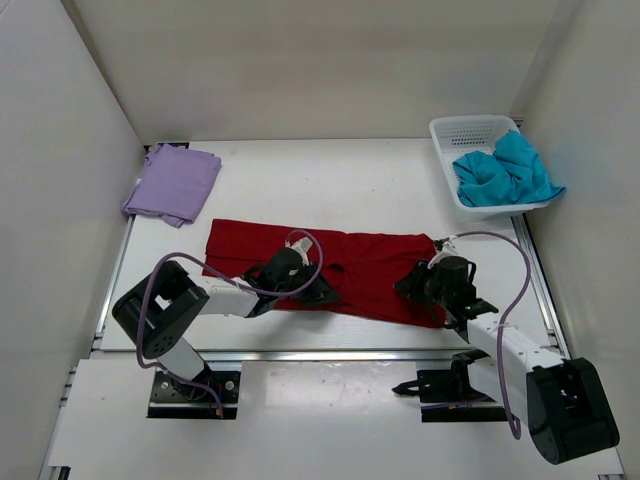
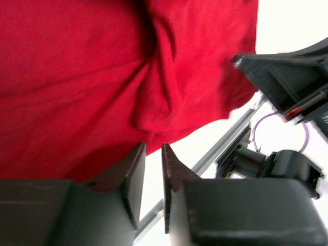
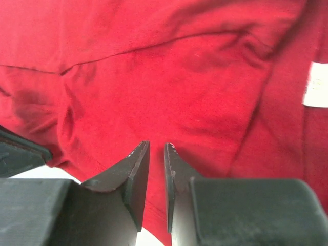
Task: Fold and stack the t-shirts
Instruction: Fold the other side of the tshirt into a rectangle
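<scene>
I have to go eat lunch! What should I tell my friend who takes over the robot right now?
Left gripper: jaws slightly apart, empty, at the near edge of the deep red cloth t-shirt.
Right gripper: jaws slightly apart, empty, over the same shirt.
Done: lavender purple cloth t-shirt folded, far left of the table.
Teal blue cloth t-shirt: crumpled in the white lattice plastic basket, far right.
Left to do: finish folding red, fold teal, stack all three.
</scene>
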{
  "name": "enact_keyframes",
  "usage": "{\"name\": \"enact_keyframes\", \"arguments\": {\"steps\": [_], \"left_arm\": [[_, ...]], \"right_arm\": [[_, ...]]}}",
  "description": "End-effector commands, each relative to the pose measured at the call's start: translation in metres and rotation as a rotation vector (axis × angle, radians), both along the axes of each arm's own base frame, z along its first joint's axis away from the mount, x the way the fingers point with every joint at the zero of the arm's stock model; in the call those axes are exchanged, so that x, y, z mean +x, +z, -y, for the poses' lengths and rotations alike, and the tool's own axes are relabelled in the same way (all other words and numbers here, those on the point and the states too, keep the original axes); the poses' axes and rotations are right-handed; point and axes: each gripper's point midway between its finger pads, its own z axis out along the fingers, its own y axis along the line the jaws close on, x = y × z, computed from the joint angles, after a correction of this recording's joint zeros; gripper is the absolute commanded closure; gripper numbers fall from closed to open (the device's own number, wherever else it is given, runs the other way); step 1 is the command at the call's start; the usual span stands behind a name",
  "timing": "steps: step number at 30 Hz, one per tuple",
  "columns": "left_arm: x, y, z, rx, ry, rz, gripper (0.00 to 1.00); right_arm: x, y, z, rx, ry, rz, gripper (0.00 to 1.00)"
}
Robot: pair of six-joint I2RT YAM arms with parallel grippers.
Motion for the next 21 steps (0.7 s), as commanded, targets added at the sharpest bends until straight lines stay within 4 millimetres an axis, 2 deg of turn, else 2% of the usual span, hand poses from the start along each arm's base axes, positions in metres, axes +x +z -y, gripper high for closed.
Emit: {"name": "enact_keyframes", "arguments": {"steps": [1,3,6,9,11,12,15,16,17,18,19,21], "left_arm": [[-0.018,-0.008,-0.003,0.004,-0.069,-0.049,0.67],[-0.020,-0.010,-0.003,0.017,-0.071,-0.050,0.67],[-0.017,-0.007,-0.008,0.024,-0.066,-0.036,0.72],[-0.006,0.008,-0.011,0.030,-0.052,0.016,0.76],[0.005,0.024,-0.007,0.028,-0.051,0.071,0.77],[0.014,0.035,-0.003,0.021,-0.043,0.096,0.76],[0.044,0.057,0.009,-0.014,-0.017,0.175,0.75],[0.058,0.056,0.009,-0.015,0.004,0.175,0.74],[0.068,0.055,0.008,-0.004,0.014,0.184,0.75],[0.085,0.050,0.006,0.012,0.034,0.192,0.75],[0.103,0.044,-0.001,0.031,0.069,0.190,0.75],[0.123,0.031,-0.018,0.047,0.124,0.169,0.77]], "right_arm": [[0.000,-0.010,0.012,-0.032,-0.036,-0.023,0.84],[-0.003,-0.015,0.020,-0.044,-0.063,-0.042,0.86],[-0.001,-0.012,0.034,-0.081,-0.135,-0.023,0.89],[0.003,-0.005,0.044,-0.085,-0.183,-0.001,0.92],[0.006,0.002,0.042,-0.067,-0.182,0.012,0.95],[0.007,0.005,0.039,-0.053,-0.173,0.025,1.00],[0.026,0.038,0.023,-0.053,-0.119,0.121,1.00],[0.028,0.039,0.018,-0.079,-0.091,0.124,1.00],[0.038,0.053,0.013,-0.078,-0.082,0.154,1.00],[0.046,0.056,0.005,-0.076,-0.051,0.159,1.00],[0.052,0.049,0.001,-0.069,-0.040,0.131,1.00],[0.073,0.054,-0.006,-0.050,-0.036,0.145,1.00]]}}
